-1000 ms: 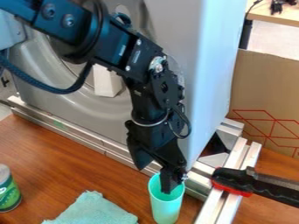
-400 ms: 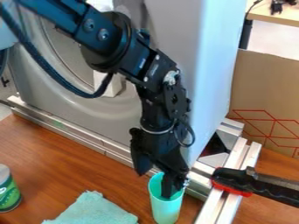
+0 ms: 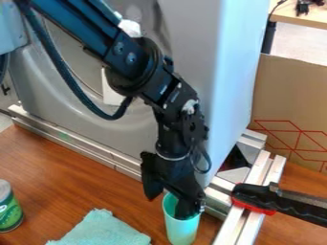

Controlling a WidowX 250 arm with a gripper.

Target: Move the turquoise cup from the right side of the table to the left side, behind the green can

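The black gripper point(image 3: 169, 206) hangs at the lower middle of the camera view, its fingers spread apart. One finger reaches down inside the mouth of a turquoise cup point(image 3: 182, 232), while the other stays outside, to the left of the rim. The cup stands upright on the wooden table. Left of it lies a folded turquoise cloth point(image 3: 101, 229). A green can with a silver top point(image 3: 9, 210) stands at the left edge.
A large grey-white appliance panel point(image 3: 220, 72) rises behind the gripper. Metal rails point(image 3: 92, 152) run along its base and down the right of the cup. A black-and-red handled tool point(image 3: 258, 197) lies across the right rails. Cardboard point(image 3: 290, 95) stands behind.
The arm has shifted right and downward, and the gripper's one finger sits deeper in the cup. The cup, cloth and can look unmoved.
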